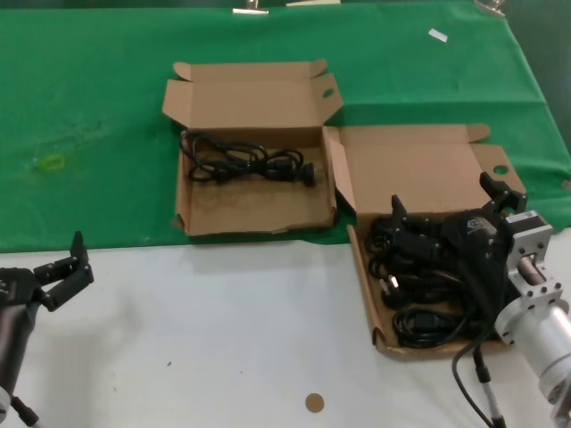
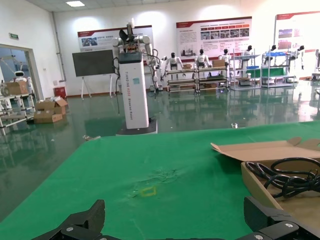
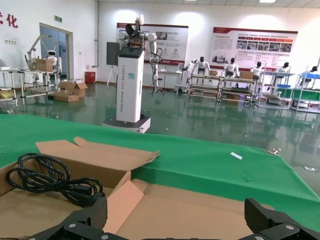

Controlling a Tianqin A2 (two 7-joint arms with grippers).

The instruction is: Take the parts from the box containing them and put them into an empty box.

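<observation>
Our right gripper [image 1: 446,207] hangs at the right edge of the head view, over the box containing the parts [image 1: 412,160], the carton with the splayed walls and tall lid at centre right. Its jaws stand wide apart, one finger tip near the middle of the carton and the other up by the lid's right side, and nothing is caught between them. Beneath it the remaining cords [image 1: 426,285] lie in a dark heap filling the lower half of that carton.

To do this pick well, we judge that we should drop straight onto a single looped bundle, straddle the thick of its coil rather than a stray strand, and close only once both fingers are below the loop, since the bundles look tangled and a neighbour could ride up with it. A slow lift would let us see that early.

The receiving box [image 1: 255,209] sits at upper centre, touching the first carton's left wall, and already holds one cord bundle [image 1: 245,163] along its far side.

Our left gripper [image 1: 64,267] waits at the lower left over the white table [image 1: 223,330], jaws apart and empty, pointing toward the green cloth [image 1: 89,107].
</observation>
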